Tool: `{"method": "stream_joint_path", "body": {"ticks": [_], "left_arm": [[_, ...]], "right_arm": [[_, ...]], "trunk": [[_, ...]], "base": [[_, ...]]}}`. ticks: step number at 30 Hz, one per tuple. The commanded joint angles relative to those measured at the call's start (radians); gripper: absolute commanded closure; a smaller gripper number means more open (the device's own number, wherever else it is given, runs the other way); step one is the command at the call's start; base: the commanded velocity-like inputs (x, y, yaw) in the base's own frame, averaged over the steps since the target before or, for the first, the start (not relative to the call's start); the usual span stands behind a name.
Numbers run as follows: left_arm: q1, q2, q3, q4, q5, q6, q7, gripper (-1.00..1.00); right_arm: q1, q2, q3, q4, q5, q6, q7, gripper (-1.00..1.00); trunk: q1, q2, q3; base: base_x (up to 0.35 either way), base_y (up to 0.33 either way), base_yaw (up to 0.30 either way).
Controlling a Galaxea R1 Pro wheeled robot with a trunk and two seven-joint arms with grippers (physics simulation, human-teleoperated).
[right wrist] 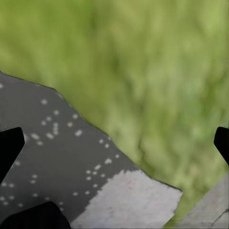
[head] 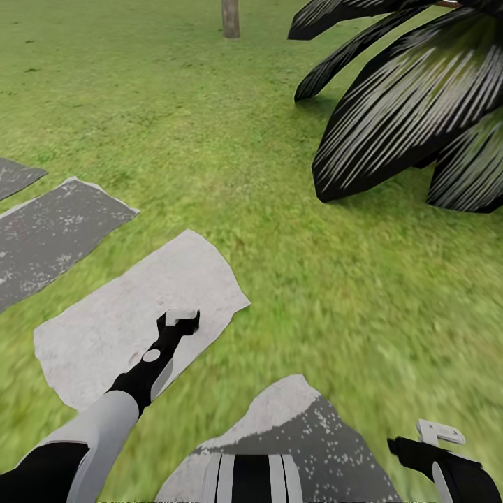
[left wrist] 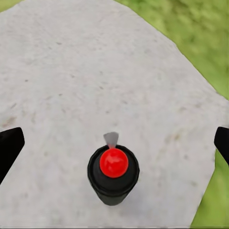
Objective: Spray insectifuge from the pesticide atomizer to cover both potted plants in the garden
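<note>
At the left, rough grey stepping stones are laid flat in the blurred green lawn. The left gripper is held released over a pale speckled slab. In the left wrist view the pesticide atomizer, a dark cylinder with a glossy red round cap, is seen standing upright on this slab between the spread fingers. At the right, the right gripper is spread open over grass, below long striped dark leaves.

green lawn, pale grey stepping stone, black white-striped leaves, red-capped dark atomizer.
</note>
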Motion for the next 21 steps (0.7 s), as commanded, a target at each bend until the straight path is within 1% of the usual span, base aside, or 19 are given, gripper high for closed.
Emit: {"method": "stream_joint_path", "body": {"ticks": [1,4,13,20,21], "left_arm": [[-0.001,0.000,-0.002,0.001,0.000,-0.003,0.000,-1.00],[-0.001,0.000,-0.002,0.001,0.000,-0.003,0.000,-1.00],[-0.001,0.000,-0.002,0.001,0.000,-0.003,0.000,-1.00],[-0.001,0.000,-0.002,0.001,0.000,-0.003,0.000,-1.00],[-0.001,0.000,-0.002,0.001,0.000,-0.003,0.000,-1.00]], "right_arm": [[0.000,0.000,0.000,-0.001,0.001,0.005,0.002,-1.00],[0.000,-0.001,0.000,-0.001,0.001,0.005,0.002,-1.00],[0.000,-0.001,0.000,-0.001,0.001,0.005,0.002,-1.00],[0.000,0.000,0.000,-0.001,0.001,0.005,0.002,-1.00],[0.000,0.000,0.000,0.000,0.002,0.005,0.002,-1.00]], "trunk": [[0.000,-0.001,-0.005],[0.002,-0.001,-0.016],[0.002,-0.001,-0.021],[0.005,-0.003,-0.049],[0.005,-0.003,-0.050]], "base": [[0.000,0.000,0.000],[0.000,0.000,0.000],[0.000,0.000,0.000],[0.000,0.000,0.000],[0.000,0.000,0.000]]}}
